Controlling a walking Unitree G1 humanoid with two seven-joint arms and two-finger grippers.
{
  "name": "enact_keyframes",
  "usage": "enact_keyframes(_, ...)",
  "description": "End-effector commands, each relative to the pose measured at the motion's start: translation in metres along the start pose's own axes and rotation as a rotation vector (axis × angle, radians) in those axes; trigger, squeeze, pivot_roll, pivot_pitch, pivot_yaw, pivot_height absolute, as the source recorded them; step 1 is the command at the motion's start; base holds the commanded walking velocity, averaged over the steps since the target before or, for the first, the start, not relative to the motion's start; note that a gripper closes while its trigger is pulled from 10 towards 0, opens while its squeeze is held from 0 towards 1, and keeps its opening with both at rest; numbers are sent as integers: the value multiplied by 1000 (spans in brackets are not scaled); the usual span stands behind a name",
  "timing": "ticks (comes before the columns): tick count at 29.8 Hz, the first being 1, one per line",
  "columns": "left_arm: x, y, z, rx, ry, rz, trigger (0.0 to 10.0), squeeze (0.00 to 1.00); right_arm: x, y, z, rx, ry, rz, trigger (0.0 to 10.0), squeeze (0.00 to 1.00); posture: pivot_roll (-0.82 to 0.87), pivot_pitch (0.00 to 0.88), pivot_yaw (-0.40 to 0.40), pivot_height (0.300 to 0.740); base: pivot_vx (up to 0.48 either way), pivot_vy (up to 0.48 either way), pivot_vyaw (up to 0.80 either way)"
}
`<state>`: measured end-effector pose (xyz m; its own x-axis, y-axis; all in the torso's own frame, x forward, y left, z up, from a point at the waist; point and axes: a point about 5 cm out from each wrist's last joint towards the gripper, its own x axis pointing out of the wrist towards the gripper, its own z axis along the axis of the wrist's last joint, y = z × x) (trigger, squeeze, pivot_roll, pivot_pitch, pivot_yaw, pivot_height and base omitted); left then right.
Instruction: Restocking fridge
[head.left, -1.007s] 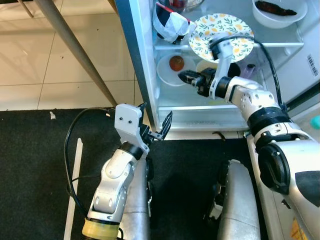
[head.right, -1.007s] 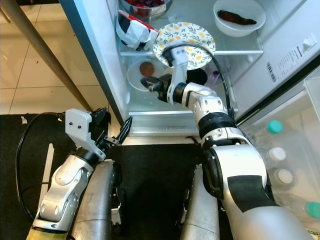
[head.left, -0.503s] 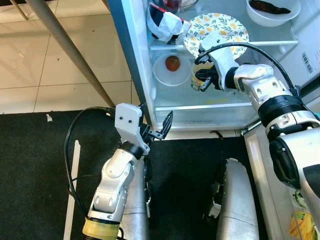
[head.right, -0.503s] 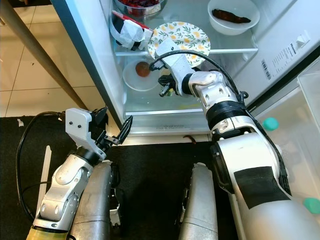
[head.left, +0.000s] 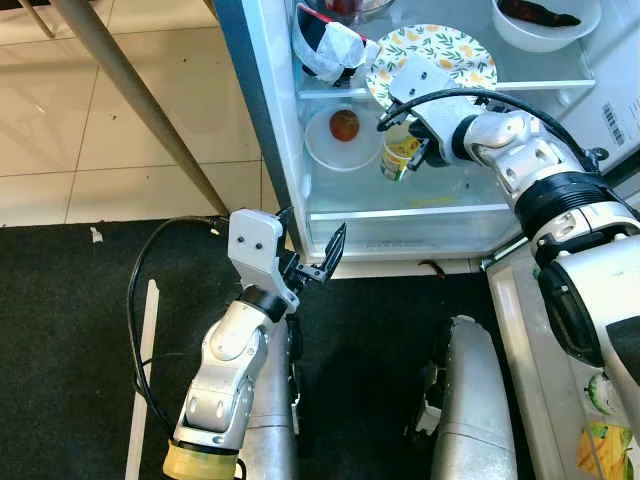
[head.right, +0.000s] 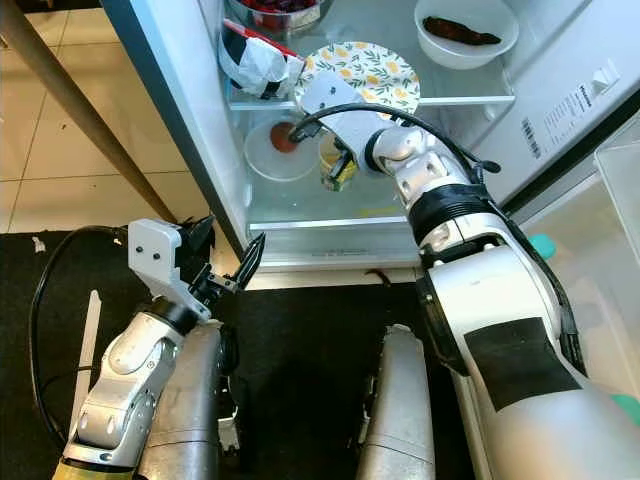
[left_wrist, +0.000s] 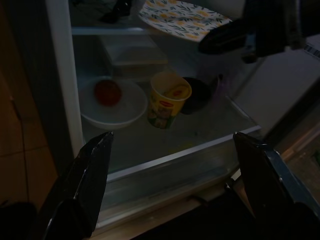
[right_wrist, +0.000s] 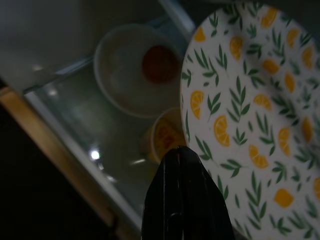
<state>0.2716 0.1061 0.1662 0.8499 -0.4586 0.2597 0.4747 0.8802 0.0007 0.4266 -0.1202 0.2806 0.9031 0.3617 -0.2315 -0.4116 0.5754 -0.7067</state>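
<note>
The yellow cup (head.left: 398, 157), likely light and crushable, wanted a mid-wall grip; right gripper (right_wrist: 186, 165) at its 12 o'clock had jaws together, left gripper (head.left: 312, 250) jaws apart.

On the lower glass shelf (head.left: 400, 205) of the fridge, a white bowl (head.left: 338, 142) holding a red fruit (head.left: 344, 125) is set at the left, with a yellow cup (head.left: 400, 157) just right of it. On the upper shelf (head.left: 545, 86) are carried a patterned plate (head.left: 455, 47), a crumpled wrapper (head.left: 330, 48) and a white bowl of dark food (head.left: 545, 20).

Yellow cup (head.left: 401, 156) upright on fridge shelf (head.left: 440, 205)
</note>
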Motion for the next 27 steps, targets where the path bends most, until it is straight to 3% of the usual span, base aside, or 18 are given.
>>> enact_keyframes(1, -6, -1, -5, -16, 29, 2, 10000, 0, 1, -1, 3, -31, 7, -23, 10000, 0, 173, 475, 9, 565, 0, 0, 0)
enact_keyframes(9, -9, -1, -4, -15, 33, 3, 10000, 0, -1, -15, 17, -56, -44, -202, 10000, 0, 186, 484, 10, 565, 0, 0, 0)
enact_keyframes(12, -9, -2, -4, -16, 36, 5, 10000, 0, -4, -24, 24, -27, -93, -281, 10000, 0, 186, 487, 11, 565, 0, 0, 0)
enact_keyframes(15, -9, -2, -4, -17, 36, 5, 10000, 0, -5, -24, 25, 21, -115, -280, 10000, 0, 186, 487, 11, 565, 0, 0, 0)
enact_keyframes(18, -9, -2, -4, -18, 37, 4, 10000, 0, -3, -17, 23, 91, -140, -181, 10000, 0, 185, 487, 11, 565, 0, 0, 0)
enact_keyframes(19, -8, -2, -4, -19, 37, 3, 10000, 0, 0, 5, 20, 148, -186, 91, 10000, 0, 181, 487, 11, 565, 0, 0, 0)
enact_keyframes(21, -8, -2, -4, -19, 37, 3, 10000, 0, 0, 5, 20, 148, -186, 91, 10000, 0, 181, 487, 11, 565, 0, 0, 0)
enact_keyframes(24, -9, -3, -4, -21, 36, -1, 10000, 0, -2, 19, 8, 123, -164, 300, 10000, 0, 173, 486, 10, 565, 0, 0, 0)
enact_keyframes(27, -9, -3, -3, -24, 34, -2, 10000, 0, -1, 24, -4, 57, -93, 319, 10000, 0, 172, 493, 11, 565, 0, 0, 0)
